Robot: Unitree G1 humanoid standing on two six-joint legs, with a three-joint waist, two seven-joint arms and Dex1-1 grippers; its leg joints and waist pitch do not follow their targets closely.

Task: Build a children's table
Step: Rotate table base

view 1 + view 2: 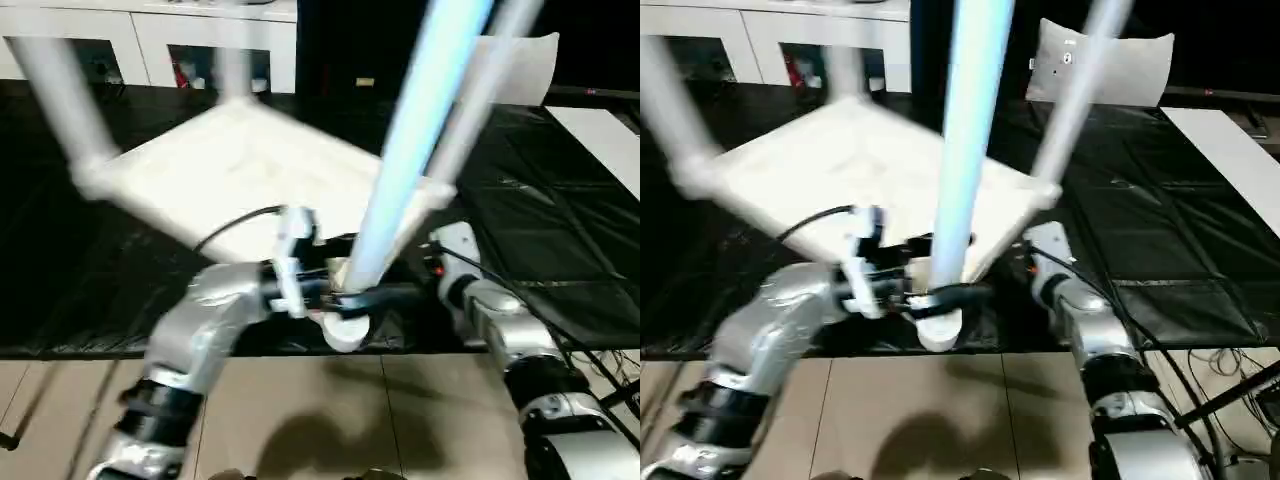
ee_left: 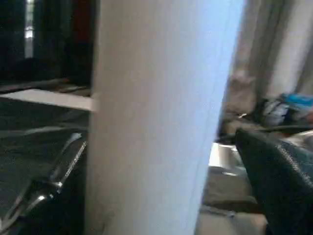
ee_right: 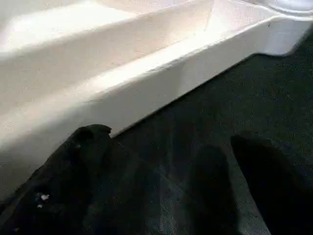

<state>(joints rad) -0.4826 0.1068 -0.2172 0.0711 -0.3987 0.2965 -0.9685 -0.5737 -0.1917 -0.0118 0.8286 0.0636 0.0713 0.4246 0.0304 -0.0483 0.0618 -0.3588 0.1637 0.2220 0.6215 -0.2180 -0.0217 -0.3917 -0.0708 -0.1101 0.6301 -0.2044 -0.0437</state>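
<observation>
Tabletop (image 1: 250,165) lies upside down on the black mat (image 1: 560,200), legs rising from its corner sockets. Left gripper (image 1: 345,297) clasps the nearest leg (image 1: 400,180) near its socket, apparently to seat it. Left wrist: white tube between wide-set fingers. Right wrist: right gripper (image 3: 161,181), fingers apart, holds nothing beside the tabletop's rim.

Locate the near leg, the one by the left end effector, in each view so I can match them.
Left eye view: near leg, centre, rising to the top edge.
Right eye view: centre, likewise.
Left wrist view: wide white tube up close.
Right wrist view: not visible; faces the tabletop rim.
Shared landmark: the tabletop.
</observation>
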